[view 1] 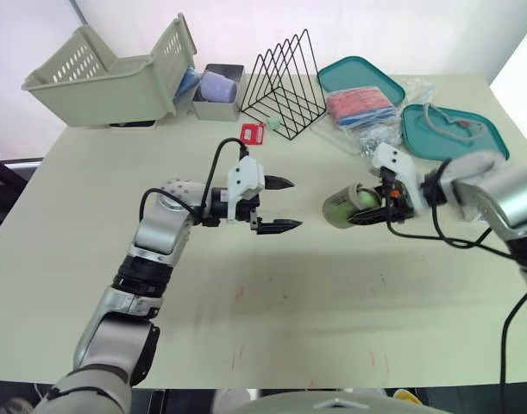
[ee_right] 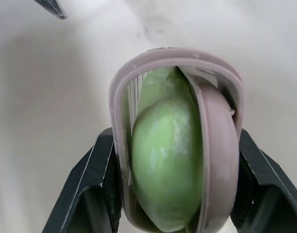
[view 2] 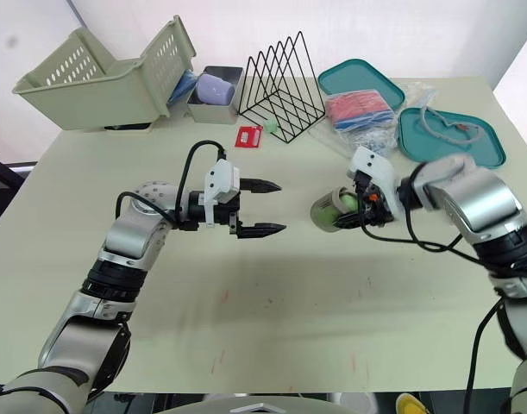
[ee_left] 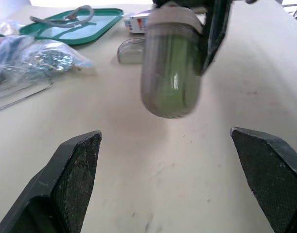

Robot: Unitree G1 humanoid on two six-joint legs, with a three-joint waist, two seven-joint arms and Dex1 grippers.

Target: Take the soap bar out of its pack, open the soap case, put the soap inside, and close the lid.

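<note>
R gripper [view 1: 377, 205] clamps case [view 1: 342, 207], soap [ee_right: 165, 160] already in, lid [ee_right: 215, 145] ajar. L gripper [view 1: 280, 205] wide open, empty; next, likely: L takes case from R.

Above the counter [view 1: 332, 302], silver-grey arms [view 1: 159, 233] are carrying looped black cables [view 1: 213, 164] beside white wrist housings [view 1: 244, 181]; the left end effector [ee_left: 165, 136] is seemingly showing finely textured black pads [ee_left: 82, 167].

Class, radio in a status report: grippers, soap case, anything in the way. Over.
Right gripper shut on grey oval plastic soap case; green soap bar inside, lid ajar. Left gripper open, empty, facing it. Nothing in between.
</note>
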